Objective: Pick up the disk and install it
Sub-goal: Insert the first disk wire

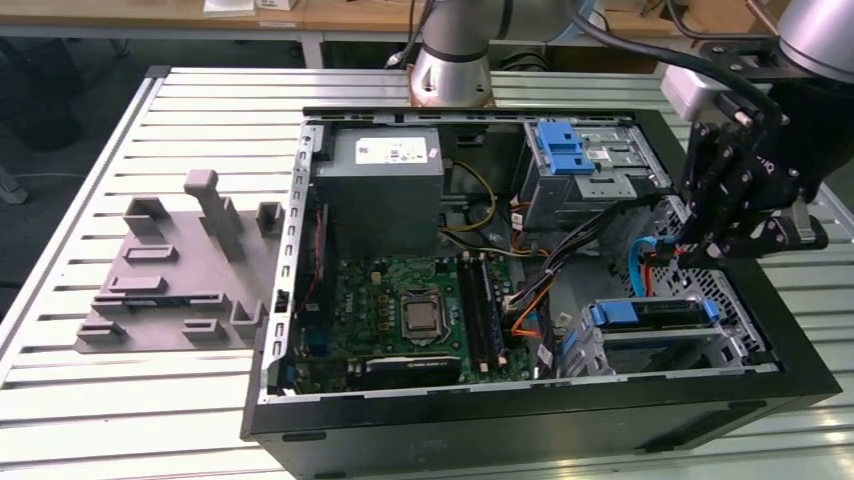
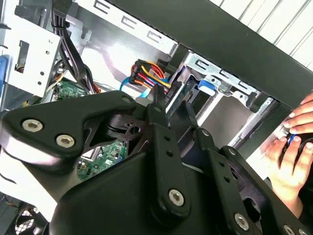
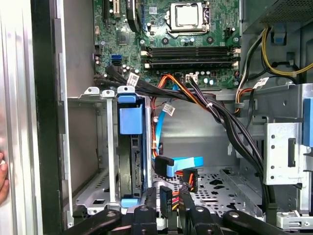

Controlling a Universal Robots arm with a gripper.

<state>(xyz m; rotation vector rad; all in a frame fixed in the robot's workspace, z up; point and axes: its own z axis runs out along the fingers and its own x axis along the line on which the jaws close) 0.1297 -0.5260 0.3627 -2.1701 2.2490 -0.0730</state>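
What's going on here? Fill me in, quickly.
A robot arm is working inside an open computer case that lies on a slatted table. Its tool hangs over the cables beside the drive cage, at the exterior view's right. The disk, in its blue carrier, appears to be slotted in that cage, and the tool is not on it. A person's hand rests at the outside of the case. A grey fixture stands unused on the table.

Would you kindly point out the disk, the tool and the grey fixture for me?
disk (image 3: 131, 147), first wrist view, its edge in the bay.
tool (image 1: 705, 250), exterior view, between its fingertips.
grey fixture (image 1: 174, 285), exterior view, on its base plate.
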